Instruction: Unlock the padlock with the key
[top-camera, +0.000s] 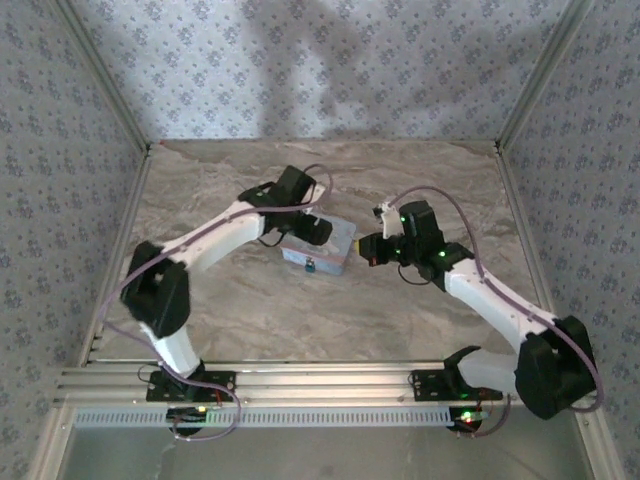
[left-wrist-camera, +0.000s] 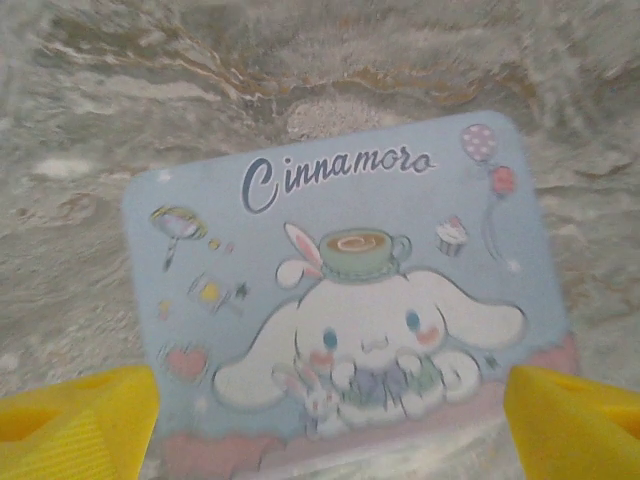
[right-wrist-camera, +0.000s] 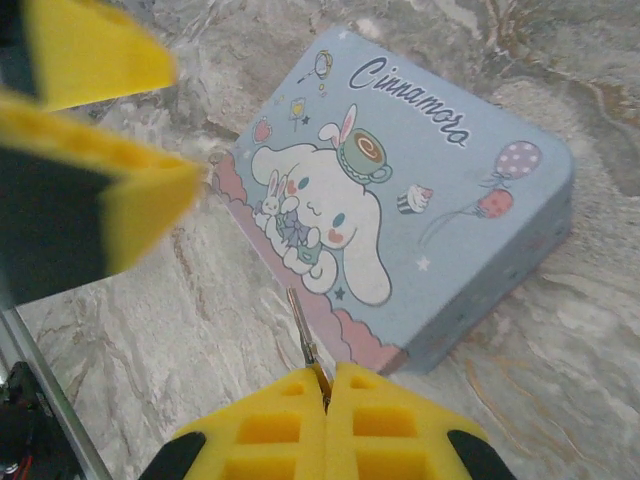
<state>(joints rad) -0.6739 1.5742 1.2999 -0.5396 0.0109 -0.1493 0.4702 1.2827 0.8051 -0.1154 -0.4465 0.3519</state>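
- Jaws of the left gripper (left-wrist-camera: 330, 405) stand wide apart, released and holding nothing, poised over the lid of the tin (left-wrist-camera: 380, 190), which lies flat on the worktop (left-wrist-camera: 300, 60).
- Against the tin's near side sits a tiny dark bluish speck, probably the padlock (top-camera: 311, 264).
- Right of the tin, the right gripper (right-wrist-camera: 325, 375) has its jaws clenched on the key (right-wrist-camera: 303, 335), whose thin shaft points at the tin's edge.
- Judged progress: the key is in hand but not inserted, so aligning, inserting and turning remain.
- Keyhole and shackle are too small to make out, and the key's head is buried between the jaws.
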